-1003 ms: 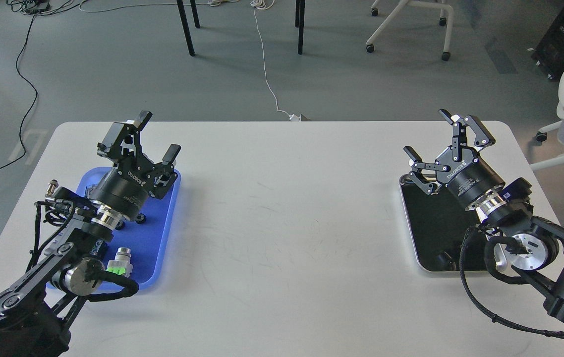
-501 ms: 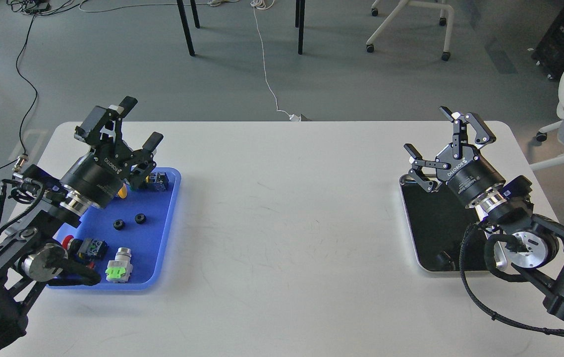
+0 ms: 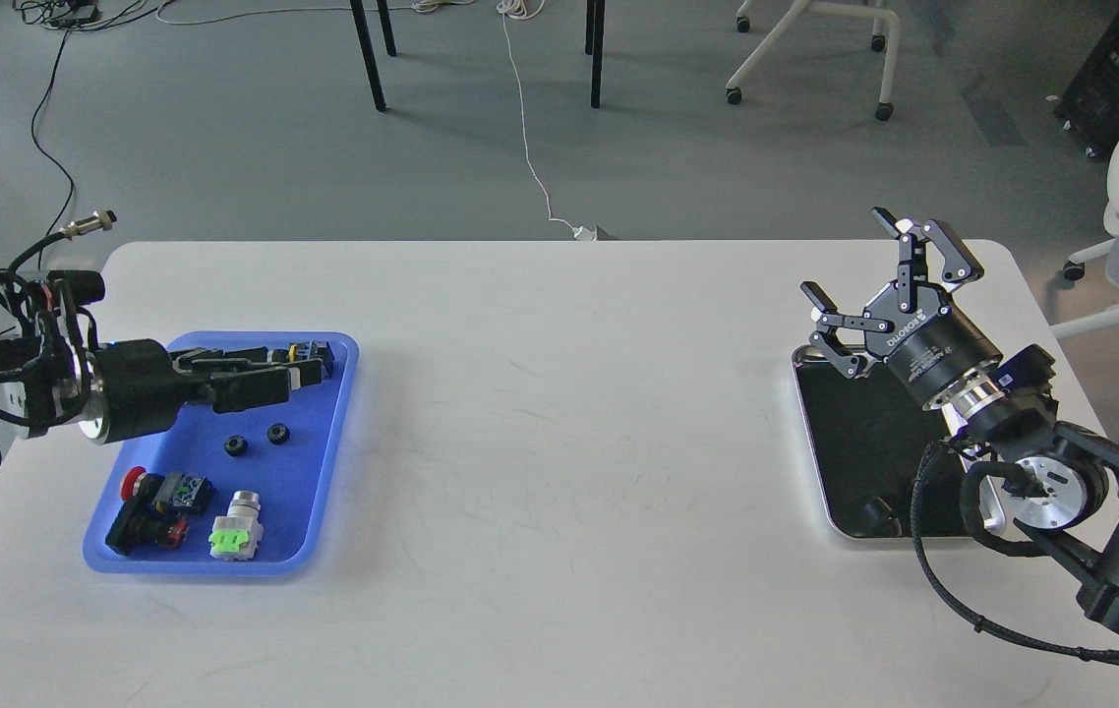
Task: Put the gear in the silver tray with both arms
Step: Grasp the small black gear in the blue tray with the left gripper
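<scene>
Two small black gears (image 3: 236, 445) (image 3: 276, 433) lie in the blue tray (image 3: 338, 413) at the left. My left gripper (image 3: 286, 368) reaches in level from the left over the tray's far part, fingers pointing right, wide open and empty, just behind the gears. The silver tray (image 3: 840, 452) lies at the right with a dark mirror bottom; a small dark round thing (image 3: 879, 513) sits near its front edge, too small to name. My right gripper (image 3: 847, 258) is open and empty, raised above the silver tray's far left corner.
The blue tray also holds a red push button (image 3: 133, 482), a green-and-silver switch (image 3: 235, 531) and a yellow-and-black switch (image 3: 309, 354) by the left fingertips. My right arm covers the silver tray's right side. Chairs and cables are on the floor beyond the table.
My left arm has swung down and to the left, from pointing up to lying level over the blue tray, uncovering the gears and switches. My right gripper has barely moved.
</scene>
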`<action>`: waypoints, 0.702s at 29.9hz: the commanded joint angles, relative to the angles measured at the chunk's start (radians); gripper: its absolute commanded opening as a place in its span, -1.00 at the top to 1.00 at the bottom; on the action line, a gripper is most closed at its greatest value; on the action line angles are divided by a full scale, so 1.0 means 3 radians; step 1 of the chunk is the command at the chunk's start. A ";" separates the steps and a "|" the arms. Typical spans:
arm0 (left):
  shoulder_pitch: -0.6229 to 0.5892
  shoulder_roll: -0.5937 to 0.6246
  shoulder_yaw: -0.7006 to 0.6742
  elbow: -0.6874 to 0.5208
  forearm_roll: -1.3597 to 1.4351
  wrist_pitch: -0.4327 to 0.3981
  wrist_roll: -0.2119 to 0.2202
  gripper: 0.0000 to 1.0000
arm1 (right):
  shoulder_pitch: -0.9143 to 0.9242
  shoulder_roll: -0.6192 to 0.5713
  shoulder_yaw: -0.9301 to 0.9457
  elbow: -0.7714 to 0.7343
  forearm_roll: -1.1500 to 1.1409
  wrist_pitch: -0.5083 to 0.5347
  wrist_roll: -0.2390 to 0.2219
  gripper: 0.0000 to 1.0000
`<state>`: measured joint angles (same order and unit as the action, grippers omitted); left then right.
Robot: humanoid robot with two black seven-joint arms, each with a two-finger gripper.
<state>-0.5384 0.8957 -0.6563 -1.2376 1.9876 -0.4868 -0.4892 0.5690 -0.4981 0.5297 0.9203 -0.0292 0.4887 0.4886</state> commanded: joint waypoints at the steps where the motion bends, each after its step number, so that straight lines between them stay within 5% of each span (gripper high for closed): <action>1: -0.0260 0.0026 0.0448 0.0152 0.0415 0.0094 0.0002 -0.89 | 0.0000 -0.0001 0.0004 0.0005 0.0005 0.0000 0.0000 -0.98; 21: -0.0343 -0.0419 0.0720 0.0945 0.0647 0.0252 0.0002 -0.51 | -0.0020 -0.0017 0.0014 0.0006 0.0005 0.0000 0.0000 -0.98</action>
<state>-0.6411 0.7757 -0.4521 -0.9720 2.1817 -0.4201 -0.4887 0.5630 -0.5017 0.5326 0.9221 -0.0283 0.4887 0.4887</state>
